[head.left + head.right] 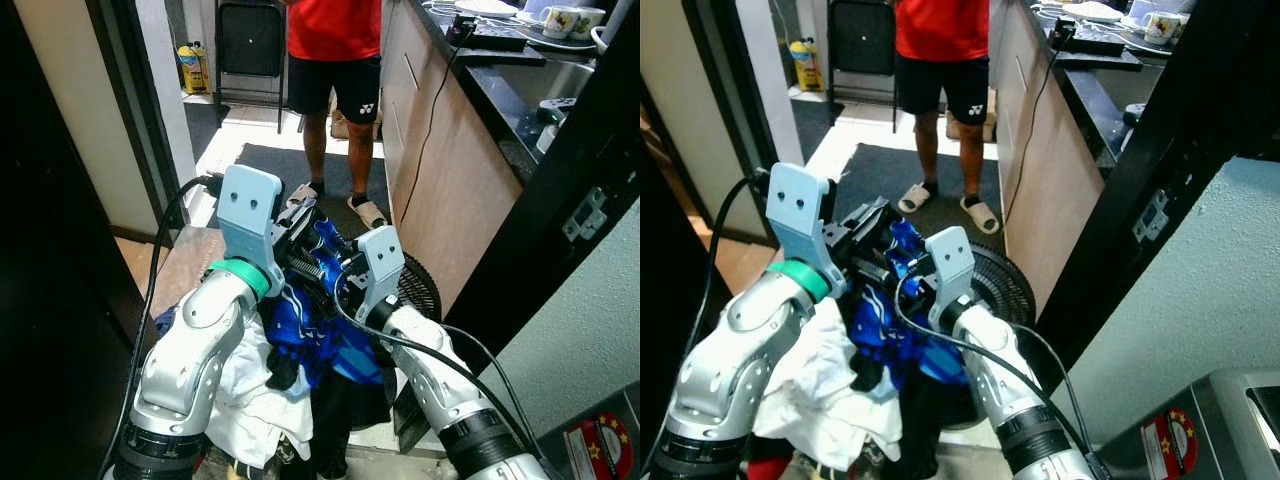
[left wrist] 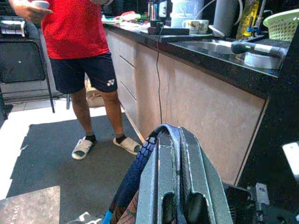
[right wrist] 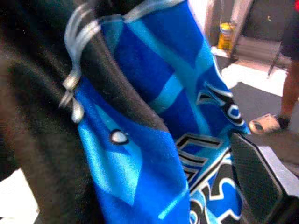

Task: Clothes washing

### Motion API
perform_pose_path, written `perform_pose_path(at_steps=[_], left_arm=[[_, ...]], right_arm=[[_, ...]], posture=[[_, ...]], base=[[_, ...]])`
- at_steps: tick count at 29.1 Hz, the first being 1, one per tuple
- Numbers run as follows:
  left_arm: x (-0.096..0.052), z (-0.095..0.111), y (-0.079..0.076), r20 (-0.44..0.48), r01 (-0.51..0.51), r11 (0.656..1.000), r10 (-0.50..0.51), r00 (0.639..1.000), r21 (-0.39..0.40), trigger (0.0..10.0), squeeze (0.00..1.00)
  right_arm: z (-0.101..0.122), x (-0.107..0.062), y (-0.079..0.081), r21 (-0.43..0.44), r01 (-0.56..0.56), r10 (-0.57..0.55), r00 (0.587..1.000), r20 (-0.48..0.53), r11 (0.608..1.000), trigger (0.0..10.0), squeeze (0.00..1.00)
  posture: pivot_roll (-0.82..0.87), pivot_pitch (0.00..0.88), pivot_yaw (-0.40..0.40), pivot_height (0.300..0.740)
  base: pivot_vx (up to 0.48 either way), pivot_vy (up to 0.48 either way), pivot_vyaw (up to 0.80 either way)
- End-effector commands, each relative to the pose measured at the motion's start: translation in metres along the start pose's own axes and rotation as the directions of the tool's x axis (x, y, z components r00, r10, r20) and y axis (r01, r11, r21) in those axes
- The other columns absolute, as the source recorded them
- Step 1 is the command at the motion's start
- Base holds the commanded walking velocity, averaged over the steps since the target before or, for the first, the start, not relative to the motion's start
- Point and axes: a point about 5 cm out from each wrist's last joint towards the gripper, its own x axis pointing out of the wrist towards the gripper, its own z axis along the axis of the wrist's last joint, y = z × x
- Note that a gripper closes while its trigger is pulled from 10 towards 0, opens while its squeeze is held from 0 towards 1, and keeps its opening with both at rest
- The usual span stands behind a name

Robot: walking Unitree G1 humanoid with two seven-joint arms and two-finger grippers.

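The robot held up a blue jersey between its two silver arms, over a pile of laundry, which seemed the reason both wrists were drawn in close together at chest height: a load that soft and loose would slip unless held from both sides. The bright blue patterned jersey (image 1: 318, 330) hung above the pile, with a crumpled white garment (image 1: 262, 385) lying below the left forearm and dark fabric beneath. The left gripper (image 1: 297, 228) was clenched on a fold of the blue jersey, its fingers (image 2: 175, 186) pressed together with a strip of that cloth pinched along them. The right gripper (image 1: 338, 268) was buried in the cloth, and whether it was clamped or released could not be told. The head views showed the setting the wrist cameras missed: a round black fan grille (image 1: 418, 285) lying low behind the jersey, a black door frame on the right, and a person in a red shirt and dark shorts (image 1: 335, 60) standing on the dark grey floor mat (image 1: 270, 165) ahead. The left wrist view, like the head views, revealed the long wooden-fronted kitchen counter (image 2: 205, 98) with mugs and a sink on top. The right wrist view gave a close look at the jersey's print, with one black finger pad (image 3: 259, 179) at its edge.
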Motion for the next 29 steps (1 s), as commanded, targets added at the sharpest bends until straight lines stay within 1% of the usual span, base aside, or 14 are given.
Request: perform_pose_path(at_steps=[1,3,4,5,6,7,9,13,14,17,18,20,23,29], left_arm=[[-0.002,0.002,0.000,0.006,-0.005,1.000,0.005,1.000,0.011,10.0,0.00],[-0.002,0.002,0.000,0.006,-0.005,1.000,0.005,1.000,0.011,10.0,0.00],[-0.002,0.002,0.000,0.004,-0.007,1.000,0.007,1.000,0.010,10.0,0.00],[-0.002,0.002,0.000,0.004,-0.007,1.000,0.007,1.000,0.010,10.0,0.00],[-0.002,0.002,0.000,0.001,-0.002,1.000,0.002,1.000,0.007,10.0,0.00],[-0.002,0.002,0.000,0.001,-0.002,1.000,0.002,1.000,0.007,10.0,0.00],[0.002,0.001,-0.004,-0.003,0.020,1.000,-0.020,1.000,-0.001,10.0,0.00],[0.003,0.001,-0.005,-0.003,0.029,1.000,-0.029,1.000,-0.004,10.0,0.00],[0.004,0.001,-0.006,-0.002,0.032,0.999,-0.032,0.999,-0.004,10.0,0.00],[0.004,0.002,-0.006,-0.002,0.032,0.999,-0.032,0.999,-0.004,10.0,0.00],[0.004,0.002,-0.006,-0.001,0.029,1.000,-0.029,1.000,-0.002,10.0,0.00],[0.004,0.002,-0.005,-0.001,0.027,1.000,-0.027,1.000,-0.001,10.0,0.00],[0.001,0.003,-0.003,0.000,0.007,1.000,-0.007,1.000,0.005,10.0,0.00],[-0.003,0.003,0.000,-0.002,-0.017,1.000,0.017,1.000,0.007,10.0,0.00]], right_arm=[[0.002,-0.006,-0.007,0.000,0.016,-0.016,1.000,0.014,1.000,10.0,0.00],[0.002,-0.006,-0.007,0.000,0.016,-0.016,1.000,0.014,1.000,10.0,0.00],[0.003,-0.022,-0.018,-0.009,0.040,-0.039,0.999,0.019,0.999,10.0,0.00],[0.003,-0.022,-0.018,-0.009,0.040,-0.039,0.999,0.019,0.999,10.0,0.00],[0.000,-0.044,-0.034,-0.024,0.102,-0.102,0.995,0.006,0.994,10.0,0.00],[0.000,-0.044,-0.034,-0.024,0.102,-0.102,0.995,0.006,0.994,10.0,0.00],[-0.007,-0.073,-0.057,-0.068,0.216,-0.217,0.976,-0.014,0.974,10.0,0.00],[-0.007,-0.065,-0.055,-0.068,0.212,-0.212,0.977,-0.004,0.975,10.0,0.00],[-0.008,-0.053,-0.048,-0.051,0.187,-0.187,0.982,0.005,0.981,10.0,0.00],[-0.009,-0.048,-0.045,-0.046,0.175,-0.175,0.985,0.006,0.984,10.0,0.00],[-0.010,-0.039,-0.039,-0.030,0.142,-0.142,0.990,0.005,0.989,10.0,0.00],[-0.010,-0.035,-0.035,-0.021,0.123,-0.123,0.992,0.004,0.992,10.0,0.00],[-0.012,-0.017,-0.014,0.020,0.026,-0.026,1.000,0.000,0.999,10.0,0.00],[-0.010,-0.004,0.015,0.086,-0.102,0.100,0.995,0.027,0.991,10.0,0.00]], posture=[[0.17,0.027,-0.001,0.740],[0.17,0.027,-0.001,0.740],[0.16,0.026,0.003,0.740],[0.16,0.026,0.003,0.740],[0.14,0.025,0.015,0.740],[0.14,0.025,0.015,0.740],[0.13,0.025,0.027,0.740],[0.13,0.025,0.032,0.740],[0.13,0.025,0.032,0.740],[0.13,0.026,0.031,0.740],[0.15,0.026,0.024,0.740],[0.15,0.026,0.024,0.740],[0.17,0.029,0.008,0.740],[0.18,0.032,-0.001,0.740]], base=[[0.000,0.000,0.00],[0.000,0.000,0.00],[0.000,0.000,0.00],[0.000,0.000,0.00],[0.000,0.000,0.00],[0.000,0.000,0.00],[0.000,0.000,0.00],[0.000,0.000,0.00],[0.000,0.000,0.00],[0.000,0.000,0.00],[0.000,0.000,0.00],[0.000,0.000,0.00],[0.000,0.000,0.00],[0.000,0.000,0.00]])
